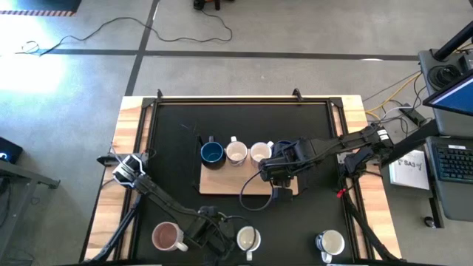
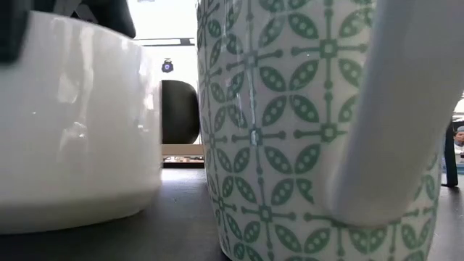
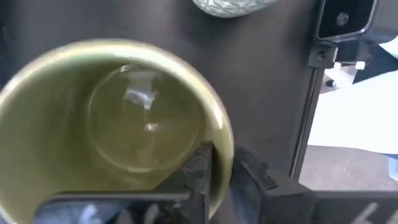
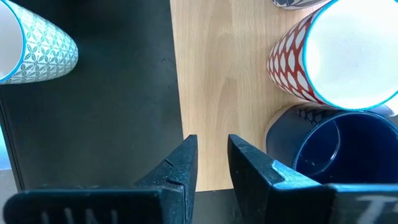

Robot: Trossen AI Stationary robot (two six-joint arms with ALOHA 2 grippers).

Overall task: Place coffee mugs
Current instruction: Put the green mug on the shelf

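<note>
At the near edge of the table I have the left gripper (image 3: pixel 221 171) pinched on the rim of the olive green mug (image 3: pixel 112 124), one finger inside and one outside, while the right gripper (image 4: pixel 211 158) hangs narrowly parted and empty over the wooden board (image 4: pixel 221 81), a blue mug (image 4: pixel 333 152) just beside it.

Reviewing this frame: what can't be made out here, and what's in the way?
- High view: part of the olive mug is hidden under the left gripper, which pinches its rim.
- High view: the board area beneath the right gripper is covered.
- Low view: the white mug and the green-patterned mug block nearly all of the table beyond.
</note>
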